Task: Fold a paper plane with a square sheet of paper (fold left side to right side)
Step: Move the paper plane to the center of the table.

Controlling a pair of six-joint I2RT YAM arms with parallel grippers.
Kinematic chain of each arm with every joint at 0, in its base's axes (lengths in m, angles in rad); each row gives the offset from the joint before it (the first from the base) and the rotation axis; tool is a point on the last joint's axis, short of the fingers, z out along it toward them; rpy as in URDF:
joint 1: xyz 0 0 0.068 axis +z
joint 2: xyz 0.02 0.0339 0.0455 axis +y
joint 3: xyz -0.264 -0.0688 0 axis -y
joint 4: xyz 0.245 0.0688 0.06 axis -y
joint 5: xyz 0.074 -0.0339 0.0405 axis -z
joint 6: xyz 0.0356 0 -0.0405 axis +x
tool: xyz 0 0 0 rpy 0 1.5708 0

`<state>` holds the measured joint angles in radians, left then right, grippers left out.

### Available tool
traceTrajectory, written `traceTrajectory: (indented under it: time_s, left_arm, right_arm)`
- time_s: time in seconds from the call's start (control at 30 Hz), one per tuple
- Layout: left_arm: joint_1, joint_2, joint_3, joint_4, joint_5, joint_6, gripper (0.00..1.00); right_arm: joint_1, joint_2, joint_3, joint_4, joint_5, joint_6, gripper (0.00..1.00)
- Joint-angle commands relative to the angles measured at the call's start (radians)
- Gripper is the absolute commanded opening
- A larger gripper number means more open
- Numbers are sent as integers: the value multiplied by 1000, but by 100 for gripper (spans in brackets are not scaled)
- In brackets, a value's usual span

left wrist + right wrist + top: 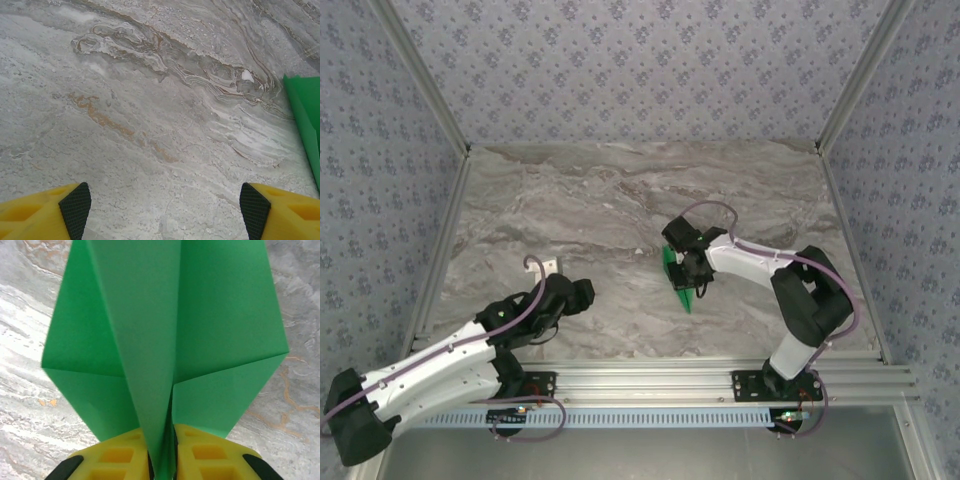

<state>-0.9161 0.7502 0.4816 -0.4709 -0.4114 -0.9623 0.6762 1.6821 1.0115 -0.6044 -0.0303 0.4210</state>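
Green paper (165, 315) is clamped in the right pincer (162, 460): in the right wrist view the two yellow fingers (115, 462) stand close together, and a raised middle fold of the sheet goes down into the narrow gap between them. From this pinched fold the paper spreads out to both sides as two flaps with sharp diagonal creases, and it grows narrower toward the far end, so it has the shape of a creased wedge. The outer corners of the flaps reach out over the grey marbled surface (30, 405).

In the top view the right pincer (692, 272) is near the middle of the surface (600, 200), and the green paper (682, 295) shows just under it, with its point toward the near edge.

The left pincer (165, 210) has its jaws wide apart with nothing between them; its black pads (75, 207) hang over bare surface (150, 100). An edge of the green paper (305, 115) shows at the right side of this view, apart from the fingers. In the top view the left pincer (575, 295) is well to the left of the paper.
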Motion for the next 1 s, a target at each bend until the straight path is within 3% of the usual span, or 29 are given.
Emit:
traceTrajectory:
  time_s: [0.0, 0.3, 0.4, 0.6, 0.77, 0.97]
  left_arm:
    - [5, 6, 52, 8, -2, 11, 81]
    - [5, 15, 58, 11, 3, 16, 81]
    - [5, 14, 62, 13, 8, 23, 81]
    - [5, 25, 63, 74, 79, 75, 82]
    - [4, 70, 69, 168, 206, 149, 92]
    - [3, 147, 100, 188, 264, 176, 98]
  right_arm:
    - [-5, 16, 1, -5, 18, -18, 22]
    - [-7, 63, -1, 28, 13, -22, 21]
    - [-18, 71, 41, 17, 4, -28, 17]
    - [-97, 140, 255, -76, 15, -34, 13]
    - [-173, 285, 452, -138, 53, 15, 13]
    - [-203, 446, 698, -255, 121, 20, 14]
